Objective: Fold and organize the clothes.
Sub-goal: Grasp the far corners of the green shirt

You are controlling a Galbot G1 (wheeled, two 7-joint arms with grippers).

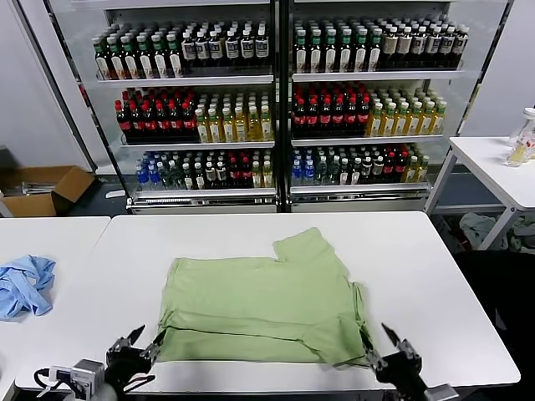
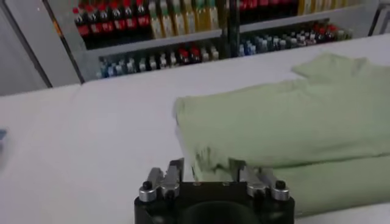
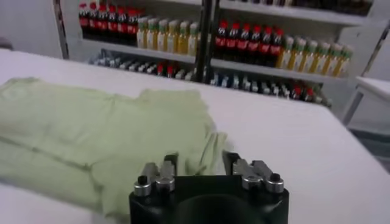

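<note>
The light green shirt (image 1: 266,307) lies flat on the white table (image 1: 418,276), its near edge doubled over into a fold, one sleeve sticking out on the far side.

The left gripper (image 1: 142,354) sits at the shirt's near left corner — in the left wrist view (image 2: 207,173) its fingers stand apart with the rumpled corner of cloth just ahead of and between them, not pinched.

The right gripper (image 1: 378,347) sits at the near right corner. From the right wrist view (image 3: 200,165) its fingers are likewise spread, the folded edge of cloth lying just in front and reaching into the gap — released, not held.

The shirt stretches between the two grippers and away from both. A blue garment (image 1: 23,284) lies well off beyond the left gripper on the neighbouring table.
</note>
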